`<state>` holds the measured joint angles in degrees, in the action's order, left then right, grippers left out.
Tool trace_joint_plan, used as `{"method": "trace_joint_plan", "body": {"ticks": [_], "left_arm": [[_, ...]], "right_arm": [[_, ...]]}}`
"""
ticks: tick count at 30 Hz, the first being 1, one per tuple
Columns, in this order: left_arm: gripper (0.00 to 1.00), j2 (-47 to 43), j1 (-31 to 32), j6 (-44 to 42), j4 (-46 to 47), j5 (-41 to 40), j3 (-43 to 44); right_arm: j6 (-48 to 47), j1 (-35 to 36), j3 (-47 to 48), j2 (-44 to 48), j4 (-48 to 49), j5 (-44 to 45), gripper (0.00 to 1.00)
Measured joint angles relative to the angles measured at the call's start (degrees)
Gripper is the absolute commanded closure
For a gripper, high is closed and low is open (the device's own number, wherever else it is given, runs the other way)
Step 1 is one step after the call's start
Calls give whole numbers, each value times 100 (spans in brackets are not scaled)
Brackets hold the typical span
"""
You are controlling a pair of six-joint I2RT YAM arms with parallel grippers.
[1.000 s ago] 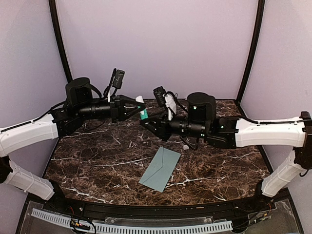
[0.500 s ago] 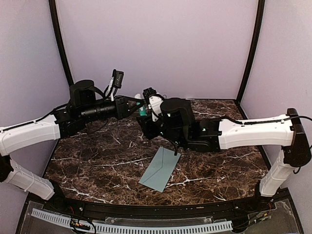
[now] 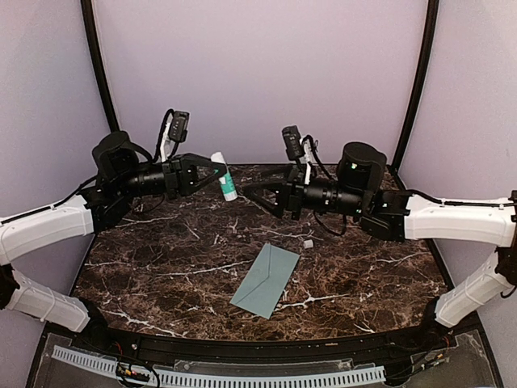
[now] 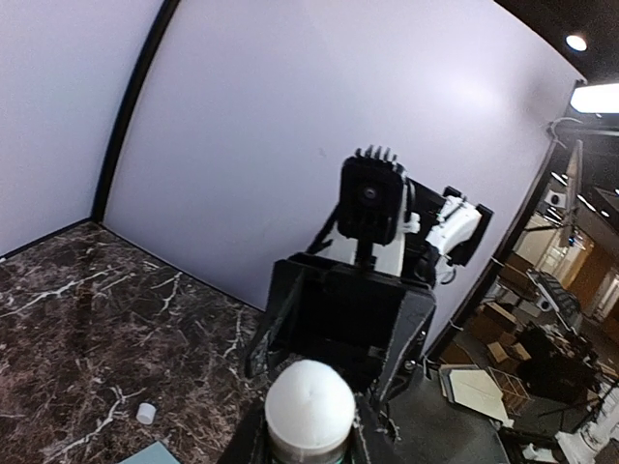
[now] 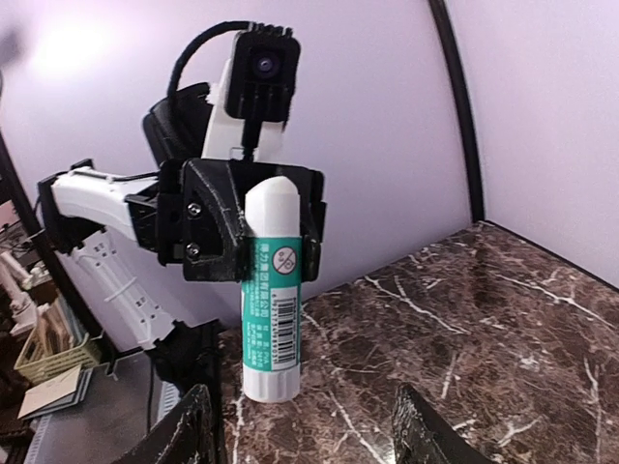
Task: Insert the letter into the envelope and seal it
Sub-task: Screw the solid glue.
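Envelope (image 3: 265,280) of pale teal paper lies flat on the worktop (image 3: 161,267), toward the near middle, turned at a slant, with nothing touching it. The overhead view shows it whole; the left wrist view catches only one corner at its bottom edge.

The worktop is dark brown stone, or a print of it, laced with white veins. A small white round piece (image 3: 308,242) sits on it just beyond the envelope.

The left gripper (image 3: 216,170) is raised just left of the middle, its black fingers clamped on a glue stick (image 3: 227,187), a white tube with a rounded top. Only the right wrist view shows the barcode on the teal label (the print is too small to read).

The right gripper (image 3: 252,192) faces the stick from the right, near it but apart. Its fingers (image 5: 190,430) stand wide and hold nothing.
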<state>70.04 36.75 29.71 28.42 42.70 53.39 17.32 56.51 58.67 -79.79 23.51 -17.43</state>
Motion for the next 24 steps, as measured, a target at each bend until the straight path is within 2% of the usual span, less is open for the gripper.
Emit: {"method": "trace_joint_plan", "body": {"ticks": [5,10,20,24], "left_arm": [[100,20,4,262,586,984,-52],[100,42,4,444,973,1521,-52],[100,107,4,577,1213,1788,-72],[100,120,7,621,1268,1788,-94]], "right_arm": [[299,-37,59,-302,431,-1279,43],[557,-42,297,-778,614,-2140,47],[831,-13,632,-994,824,-2822,53],[879,0,721,-1064,876,-2940,65]]}}
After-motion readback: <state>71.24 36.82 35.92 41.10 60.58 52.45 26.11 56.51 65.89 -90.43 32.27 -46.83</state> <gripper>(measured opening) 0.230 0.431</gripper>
